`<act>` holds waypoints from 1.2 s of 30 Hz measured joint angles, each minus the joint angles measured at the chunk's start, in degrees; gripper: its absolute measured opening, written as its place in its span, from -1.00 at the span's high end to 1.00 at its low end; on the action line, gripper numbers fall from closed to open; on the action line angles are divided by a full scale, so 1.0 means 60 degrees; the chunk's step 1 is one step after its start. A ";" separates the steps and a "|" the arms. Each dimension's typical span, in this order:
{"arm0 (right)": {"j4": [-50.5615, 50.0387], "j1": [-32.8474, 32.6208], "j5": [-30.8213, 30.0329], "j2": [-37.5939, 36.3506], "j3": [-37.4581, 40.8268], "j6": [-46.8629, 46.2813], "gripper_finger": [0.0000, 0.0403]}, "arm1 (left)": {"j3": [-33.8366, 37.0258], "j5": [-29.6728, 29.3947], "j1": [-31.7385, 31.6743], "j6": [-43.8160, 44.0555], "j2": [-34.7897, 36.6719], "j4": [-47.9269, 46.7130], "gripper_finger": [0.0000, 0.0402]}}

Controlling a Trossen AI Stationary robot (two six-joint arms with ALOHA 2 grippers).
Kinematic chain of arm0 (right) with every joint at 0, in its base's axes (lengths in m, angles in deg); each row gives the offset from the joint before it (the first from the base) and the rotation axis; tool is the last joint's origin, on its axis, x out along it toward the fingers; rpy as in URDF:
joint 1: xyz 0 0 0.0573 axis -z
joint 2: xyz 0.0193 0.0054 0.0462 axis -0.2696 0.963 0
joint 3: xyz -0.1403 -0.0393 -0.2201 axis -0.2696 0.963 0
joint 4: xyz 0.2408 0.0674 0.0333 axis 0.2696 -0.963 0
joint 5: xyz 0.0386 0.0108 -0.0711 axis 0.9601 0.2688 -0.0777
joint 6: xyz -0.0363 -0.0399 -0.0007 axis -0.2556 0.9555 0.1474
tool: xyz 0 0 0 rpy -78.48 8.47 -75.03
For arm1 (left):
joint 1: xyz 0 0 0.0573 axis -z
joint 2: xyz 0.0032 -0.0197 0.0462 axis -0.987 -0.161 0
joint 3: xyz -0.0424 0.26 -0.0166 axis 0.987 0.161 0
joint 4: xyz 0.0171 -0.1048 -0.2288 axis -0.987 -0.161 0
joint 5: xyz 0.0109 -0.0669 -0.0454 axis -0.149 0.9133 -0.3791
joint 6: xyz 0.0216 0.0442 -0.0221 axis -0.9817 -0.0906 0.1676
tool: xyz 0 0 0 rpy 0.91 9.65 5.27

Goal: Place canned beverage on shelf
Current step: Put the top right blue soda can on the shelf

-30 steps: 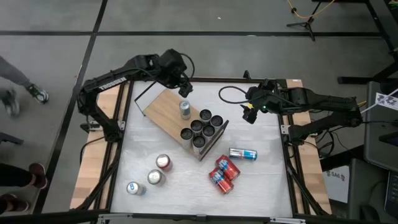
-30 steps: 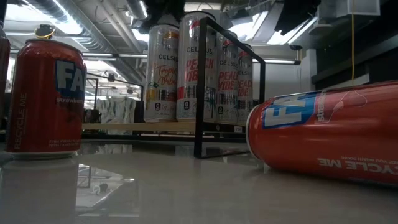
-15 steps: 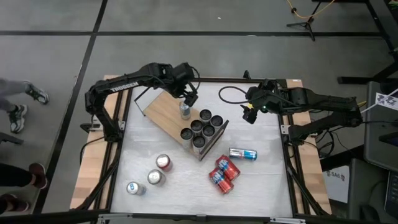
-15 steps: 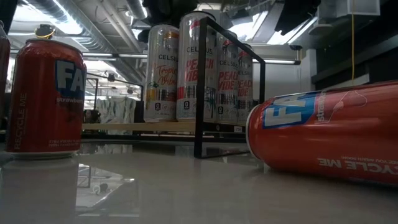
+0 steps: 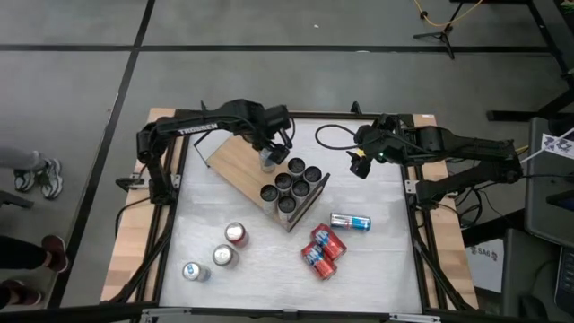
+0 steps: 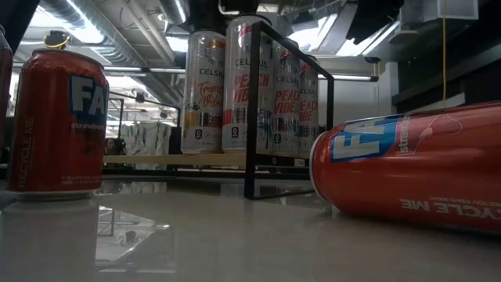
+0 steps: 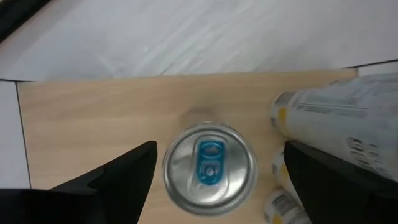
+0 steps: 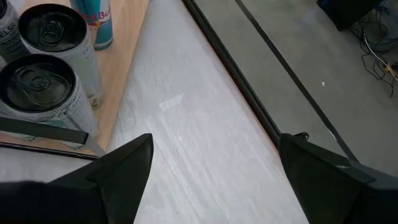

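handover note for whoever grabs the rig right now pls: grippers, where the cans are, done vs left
Left gripper: open, directly above the blue-tab can standing upright on the shelf; fingers either side, not gripping.
Right gripper: open, empty, waiting over the table's far right part.
Done: seven cans upright on the shelf, six dark-topped ones clustered at its right end.
Left: three upright cans front left; on the table right of the shelf, a blue can on its side and the red cans.

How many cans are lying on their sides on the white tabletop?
3: a blue-and-silver can right of the light-wood shelf, and two red cans side by side just below it. None seem hidden.
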 joint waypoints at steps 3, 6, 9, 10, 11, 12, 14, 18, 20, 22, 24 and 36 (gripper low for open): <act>-0.0004 0.0004 0.0000 0.0000 0.0000 0.0000 -0.70 | 0.0004 -0.0047 0.0000 -0.0002 -0.0012 -0.0222 -0.72; -0.0004 0.0002 0.0000 0.0000 0.0000 0.0000 -0.70 | 0.0000 -0.0073 -0.0004 -0.0002 0.0004 -0.0192 -0.72; -0.0004 0.0001 0.0000 0.0000 0.0000 0.0000 -0.70 | 0.0000 -0.0073 -0.0004 -0.0002 -0.0001 -0.0278 -0.72; -0.0004 0.0003 0.0000 0.0000 0.0000 0.0000 -0.70 | 0.0000 -0.0073 -0.0004 -0.0002 -0.0001 -0.0331 -0.72; -0.0004 0.0002 0.0000 0.0000 0.0000 0.0000 -0.70 | 0.0004 -0.0076 -0.0004 -0.0002 -0.0027 -0.0350 -0.72; -0.0004 0.0002 0.0000 0.0000 0.0000 0.0000 -0.70 | 0.0018 -0.0074 -0.0004 0.0002 -0.0053 -0.0348 -0.72; -0.0004 0.0004 0.0000 0.0000 0.0000 0.0000 -0.70 | 0.0129 -0.0076 -0.0004 0.0006 -0.0074 -0.0408 -0.72; -0.0004 0.0002 0.0000 0.0000 0.0000 0.0000 -0.70 | 0.0405 -0.0080 -0.0004 0.0006 -0.0067 -0.0398 -0.72; -0.0004 0.0003 0.0000 0.0000 0.0000 0.0000 -0.70 | 0.0465 -0.0134 -0.0004 0.0006 -0.0074 -0.0383 -0.71; -0.0004 0.0004 0.0000 0.0000 0.0000 0.0000 -0.70 | 0.0466 -0.0260 -0.0004 0.0009 -0.0070 -0.0364 -0.66; -0.0004 0.0002 0.0000 0.0000 0.0000 0.0002 -0.70 | 0.0466 -0.0310 -0.0004 0.0009 -0.0067 -0.0293 -0.61; 0.0000 0.0000 0.0000 0.0000 0.0000 0.0004 -0.70 | 0.0466 -0.0241 -0.0028 -0.0396 -0.0063 -0.0277 -0.16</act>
